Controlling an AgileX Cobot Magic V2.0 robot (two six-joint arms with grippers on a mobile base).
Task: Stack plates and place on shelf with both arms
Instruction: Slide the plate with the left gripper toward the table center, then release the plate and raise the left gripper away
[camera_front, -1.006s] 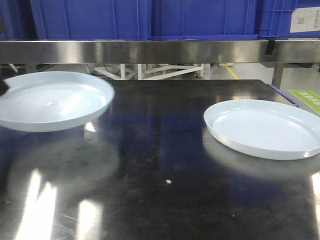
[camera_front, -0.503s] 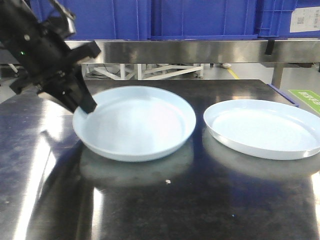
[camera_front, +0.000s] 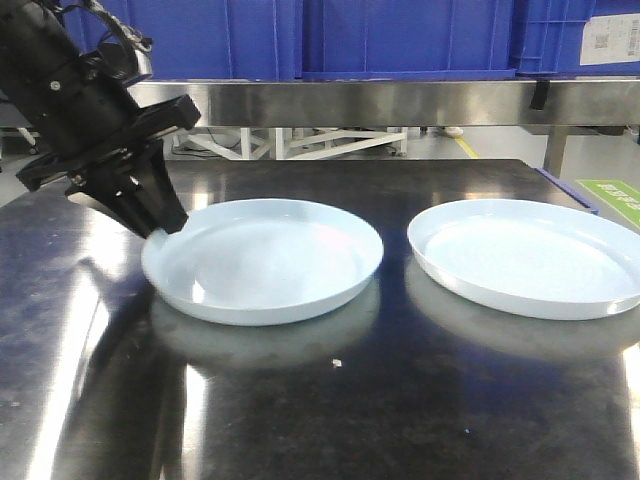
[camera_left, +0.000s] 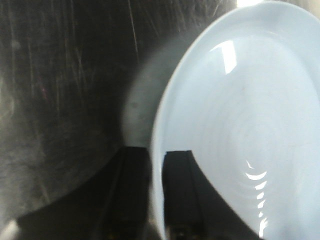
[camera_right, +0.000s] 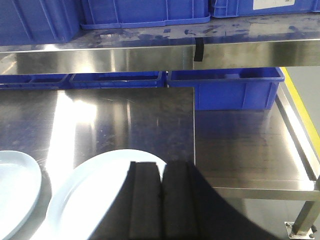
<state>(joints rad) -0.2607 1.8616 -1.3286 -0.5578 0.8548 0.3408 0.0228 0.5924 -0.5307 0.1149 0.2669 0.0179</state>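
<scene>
Left wrist view alone shows fingers (camera_left: 179, 195) at the rim of one plate (camera_left: 240, 115).

Steel table (camera_front: 300, 420): R plate (camera_front: 525, 255) flat; L plate (camera_front: 265, 260) contact unclear.

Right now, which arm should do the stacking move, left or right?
Left. The left gripper is opening at the rim of one plate, with the other plate lying free just beside it. The right gripper is shut and holds nothing, so it would likely have to open and take a grip first.
</scene>
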